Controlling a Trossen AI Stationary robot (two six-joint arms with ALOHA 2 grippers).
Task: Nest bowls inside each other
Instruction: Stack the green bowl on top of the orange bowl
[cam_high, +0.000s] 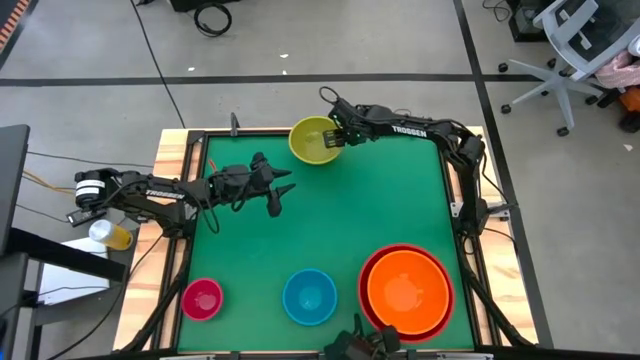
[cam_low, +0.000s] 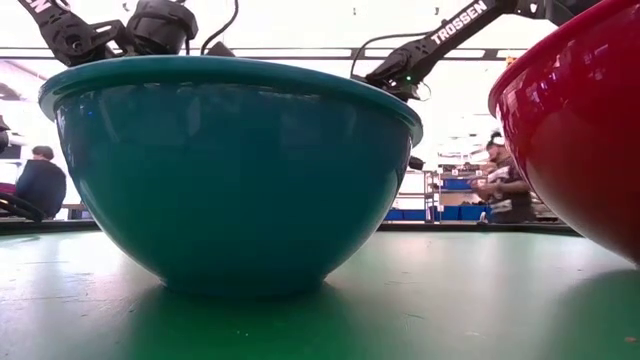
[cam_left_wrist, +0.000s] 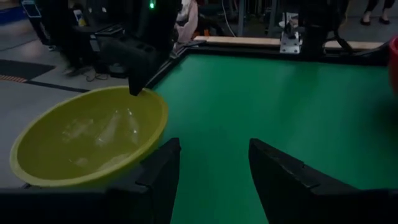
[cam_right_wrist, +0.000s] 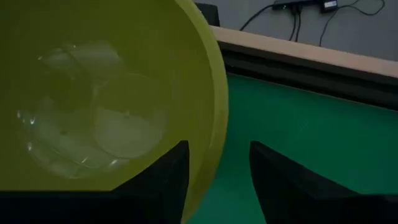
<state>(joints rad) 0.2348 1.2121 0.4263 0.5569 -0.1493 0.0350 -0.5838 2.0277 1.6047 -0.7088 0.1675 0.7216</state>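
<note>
The yellow-green bowl (cam_high: 313, 141) stands upright at the middle of the table's far edge, partly over the black border. My right gripper (cam_high: 338, 134) is open at the bowl's right rim, one finger inside the bowl and one outside. My left gripper (cam_high: 282, 197) hovers open over the mat left of centre, pointing toward that bowl (cam_left_wrist: 87, 137), with nothing between its fingers. The orange bowl (cam_high: 405, 289) sits nested inside the red bowl (cam_high: 372, 262) at the near right. The blue bowl (cam_high: 309, 297) and the pink bowl (cam_high: 202, 299) stand apart on the mat along the near edge. My right gripper (cam_right_wrist: 217, 149) comes from above, slanting from the table's right, and stands astride the yellow-green bowl's rim (cam_right_wrist: 208, 174). One finger is inside and one outside. Green mat shows between the outer finger and the wall. Whether the inner finger (cam_right_wrist: 165, 180) touches the wall, I cannot tell.
The green mat (cam_high: 380, 200) has free room across its middle and far right. A black frame and wooden border run round it. The blue bowl (cam_low: 230, 170) and the red bowl (cam_low: 580, 130) fill the low view. People sit and stand in the room behind.
</note>
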